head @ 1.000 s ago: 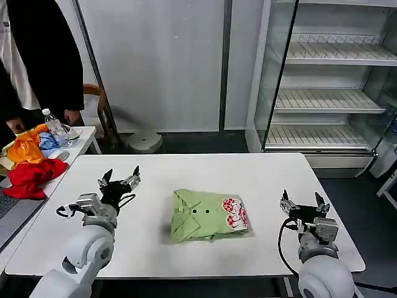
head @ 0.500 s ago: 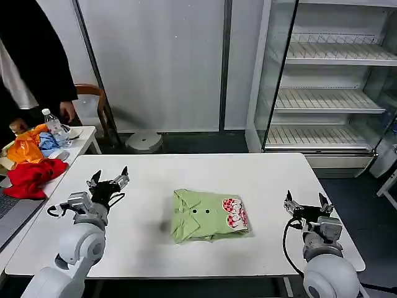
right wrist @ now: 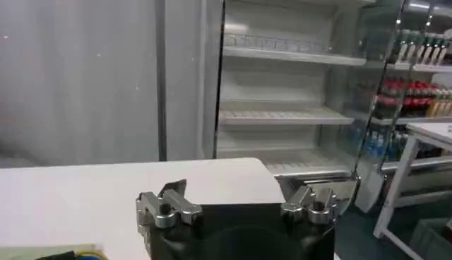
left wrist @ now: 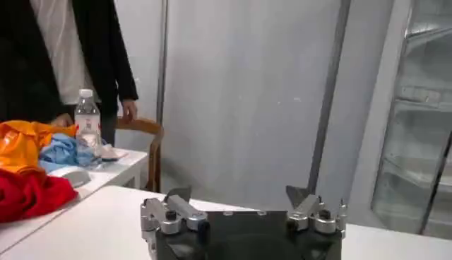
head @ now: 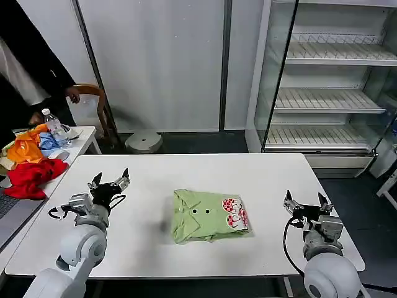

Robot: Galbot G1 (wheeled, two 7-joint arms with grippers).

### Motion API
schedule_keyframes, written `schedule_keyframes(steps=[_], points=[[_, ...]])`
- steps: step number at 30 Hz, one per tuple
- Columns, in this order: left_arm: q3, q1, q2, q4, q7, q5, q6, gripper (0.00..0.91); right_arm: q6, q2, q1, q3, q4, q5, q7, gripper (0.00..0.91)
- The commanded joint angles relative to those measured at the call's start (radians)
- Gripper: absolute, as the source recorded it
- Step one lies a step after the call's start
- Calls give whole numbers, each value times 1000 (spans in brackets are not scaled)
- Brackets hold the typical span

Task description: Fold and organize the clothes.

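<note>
The light green shirt (head: 207, 215) lies folded into a compact rectangle at the middle of the white table (head: 211, 169), collar and dark buttons to the left, red-and-white cartoon print to the right. My left gripper (head: 110, 180) hovers open over the table's left part, well clear of the shirt; in the left wrist view (left wrist: 239, 193) its jaws stand wide apart with nothing between them. My right gripper (head: 304, 199) sits open near the table's right front corner, empty as well (right wrist: 245, 189).
A side table (head: 79, 144) at the left carries a red cloth (head: 31, 176), orange and blue garments (head: 32, 145) and a water bottle (head: 51, 121). A person in dark clothes stands behind it. A wooden chair (head: 99, 107) and an open cooler with shelves (head: 329, 99) stand at the back.
My left gripper has pulled back to the left, away from the shirt, and settled. The right gripper has shifted slightly outward. The shirt has not moved.
</note>
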Motion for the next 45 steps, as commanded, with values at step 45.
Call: schedule_keyframes(steps=[45], points=[[20,15,-15,4,1,13,-9,907,-22,7,3,-7,33,-5,-19,907]])
